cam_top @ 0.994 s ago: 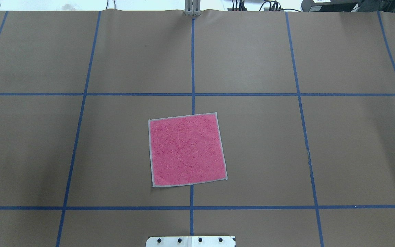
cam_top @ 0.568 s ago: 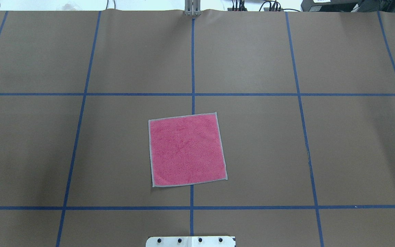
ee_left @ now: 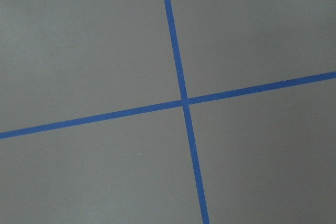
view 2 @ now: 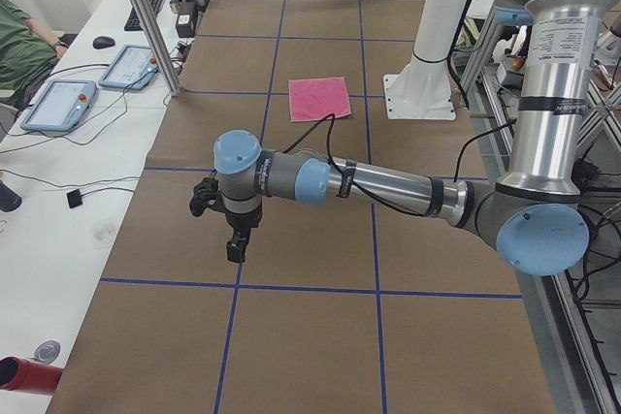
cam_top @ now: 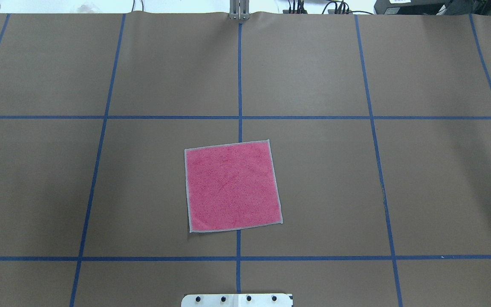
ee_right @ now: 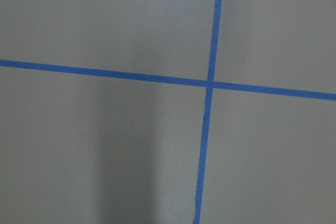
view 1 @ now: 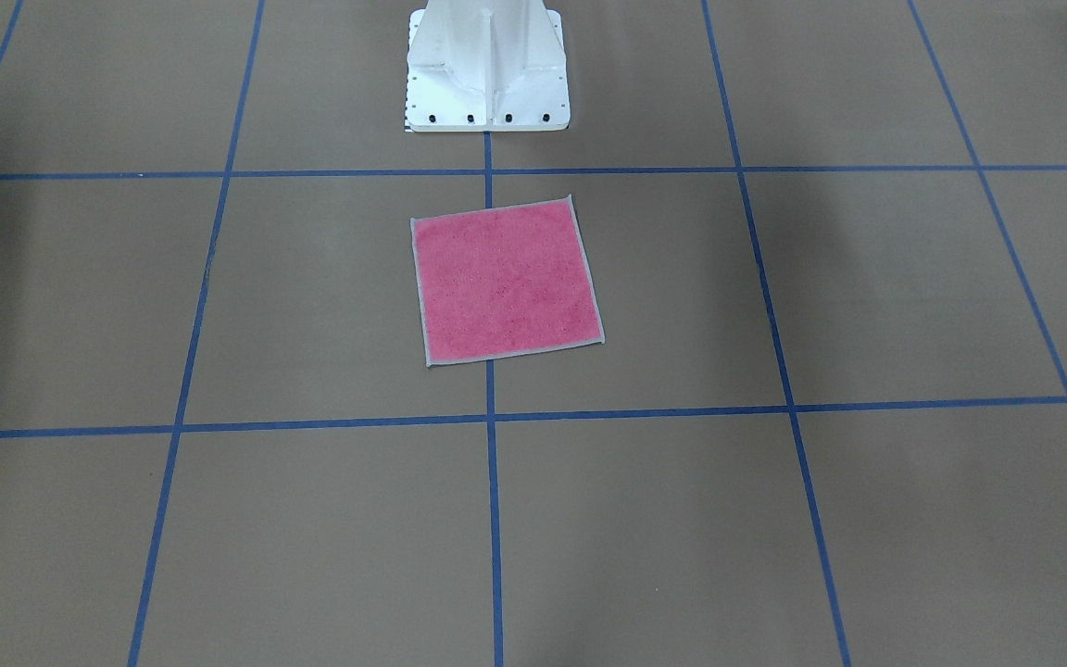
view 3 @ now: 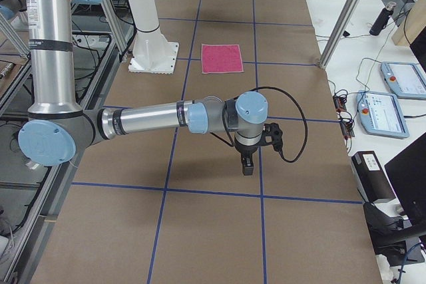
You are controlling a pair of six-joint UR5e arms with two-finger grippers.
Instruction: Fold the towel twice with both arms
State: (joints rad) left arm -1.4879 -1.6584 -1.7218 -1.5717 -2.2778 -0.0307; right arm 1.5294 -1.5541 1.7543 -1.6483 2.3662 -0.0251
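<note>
Nothing of the folding is done yet. The towel (cam_top: 232, 186) lies open and flat on the counter (cam_top: 335, 183), pink face up, with all four grey-edged corners showing. It sits a little askew to the blue tape (cam_top: 240, 76), across the centre line and just ahead of the base (view 1: 487, 83). No crease or doubled layer shows.

The left gripper (view 2: 236, 242) hangs over bare counter well apart from the towel, toward the robot's left end. The right gripper (view 3: 247, 162) hangs likewise toward the right end. Each wrist view shows only counter and a tape crossing. Neither gripper has hold of the towel. They show only in the side views, small and dark, so I cannot tell how far either is open.

Both folds remain, and so do the reach to the towel and the first grasp of its edge.
</note>
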